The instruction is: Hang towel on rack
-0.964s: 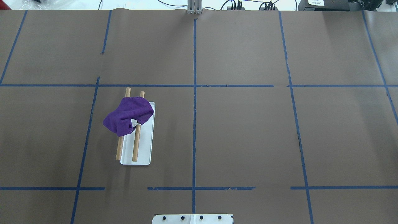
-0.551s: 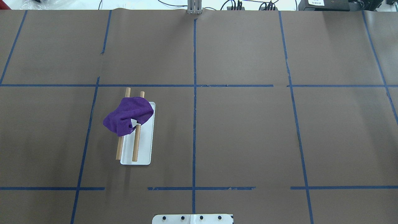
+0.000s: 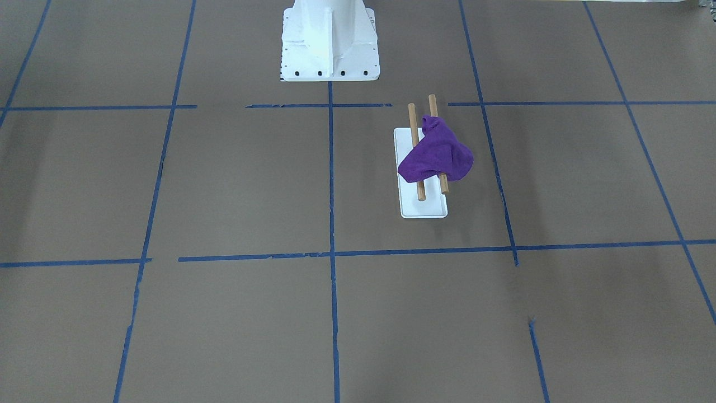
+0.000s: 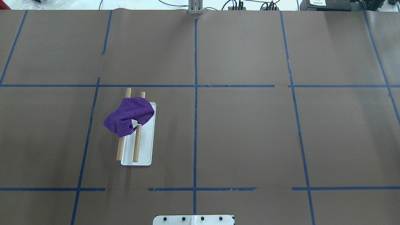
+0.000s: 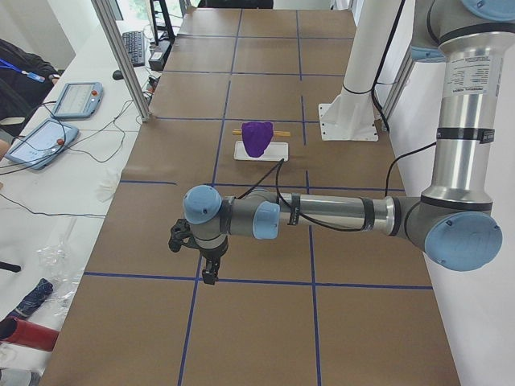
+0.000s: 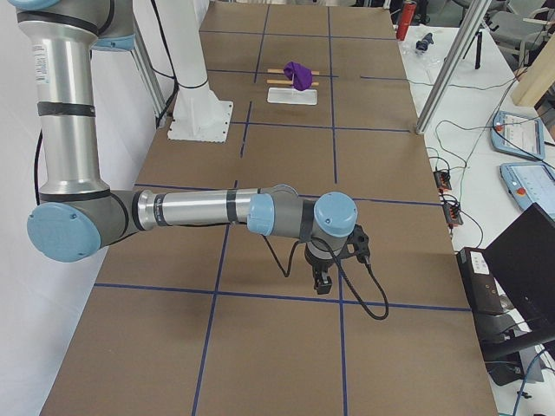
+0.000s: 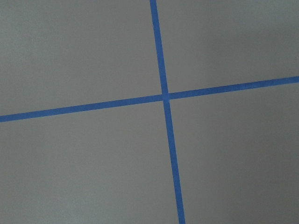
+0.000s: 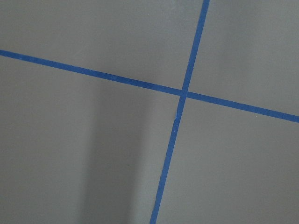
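Note:
A purple towel (image 4: 128, 117) is draped, bunched, over the far part of a rack of two wooden rods (image 4: 136, 147) on a white base (image 4: 145, 147), left of the table's centre line. It also shows in the front view (image 3: 436, 159) and both side views (image 5: 257, 137) (image 6: 297, 73). My left gripper (image 5: 209, 276) hangs over the table's left end, far from the rack. My right gripper (image 6: 322, 284) hangs over the right end. Each shows only in a side view, so I cannot tell if it is open or shut. Both wrist views show only bare paper and tape.
Brown paper with a grid of blue tape (image 4: 195, 93) covers the table. The robot's white base plate (image 3: 330, 45) stands at the near middle edge. Tablets and cables (image 5: 48, 137) lie on the operators' side beyond the paper.

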Tool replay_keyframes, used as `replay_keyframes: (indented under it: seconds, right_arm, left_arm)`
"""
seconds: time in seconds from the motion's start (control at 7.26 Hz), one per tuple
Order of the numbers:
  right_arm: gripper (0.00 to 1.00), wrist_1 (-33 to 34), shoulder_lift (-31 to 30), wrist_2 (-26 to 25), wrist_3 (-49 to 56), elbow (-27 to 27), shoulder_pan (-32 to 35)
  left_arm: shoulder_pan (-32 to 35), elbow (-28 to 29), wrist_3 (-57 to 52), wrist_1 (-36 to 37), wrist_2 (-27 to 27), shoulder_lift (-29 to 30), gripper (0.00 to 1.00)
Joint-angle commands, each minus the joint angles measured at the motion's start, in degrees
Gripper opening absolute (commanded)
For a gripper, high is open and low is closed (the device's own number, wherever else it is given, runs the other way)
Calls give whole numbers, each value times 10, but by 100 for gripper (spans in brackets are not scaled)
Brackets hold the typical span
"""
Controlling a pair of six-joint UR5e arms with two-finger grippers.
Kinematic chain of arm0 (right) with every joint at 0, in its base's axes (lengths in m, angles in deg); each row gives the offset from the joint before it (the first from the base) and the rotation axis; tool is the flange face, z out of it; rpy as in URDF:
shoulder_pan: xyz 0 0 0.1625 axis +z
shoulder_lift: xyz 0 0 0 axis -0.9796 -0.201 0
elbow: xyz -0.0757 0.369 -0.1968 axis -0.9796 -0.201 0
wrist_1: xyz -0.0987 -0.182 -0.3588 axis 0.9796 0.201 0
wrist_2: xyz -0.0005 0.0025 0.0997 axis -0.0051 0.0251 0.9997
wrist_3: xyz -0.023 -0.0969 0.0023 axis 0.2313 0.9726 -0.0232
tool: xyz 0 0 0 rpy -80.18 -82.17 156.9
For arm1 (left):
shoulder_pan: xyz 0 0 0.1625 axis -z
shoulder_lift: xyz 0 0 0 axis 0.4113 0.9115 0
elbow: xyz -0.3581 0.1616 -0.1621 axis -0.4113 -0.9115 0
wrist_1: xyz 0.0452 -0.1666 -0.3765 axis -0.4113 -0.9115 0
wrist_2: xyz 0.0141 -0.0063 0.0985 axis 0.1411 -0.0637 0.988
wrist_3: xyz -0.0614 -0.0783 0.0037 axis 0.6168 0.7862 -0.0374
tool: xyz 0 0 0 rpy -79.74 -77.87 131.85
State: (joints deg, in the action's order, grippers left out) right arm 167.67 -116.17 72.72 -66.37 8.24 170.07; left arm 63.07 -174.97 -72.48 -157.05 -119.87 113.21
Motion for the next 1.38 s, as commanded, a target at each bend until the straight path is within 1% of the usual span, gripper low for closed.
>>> replay_keyframes:
  seconds: [0.0, 0.28, 0.83, 1.1, 1.24]
  right_arm:
    - [100, 0, -2, 0, 1, -2, 0]
    - [100, -1, -5, -1, 1, -2, 1]
    - [100, -20, -9, -2, -81, -2, 10]
    - [100, -78, -26, -6, -106, -15, 11]
    - [100, -120, -29, -8, -106, -44, 11]
  left_arm:
    - [0, -2, 0, 0, 0, 0, 100]
    - [0, -3, 0, 0, 0, 0, 100]
    - [2, -6, 0, 0, 0, 0, 100]
    - [2, -6, 0, 0, -1, 0, 100]
    - [2, -10, 0, 0, -1, 0, 100]
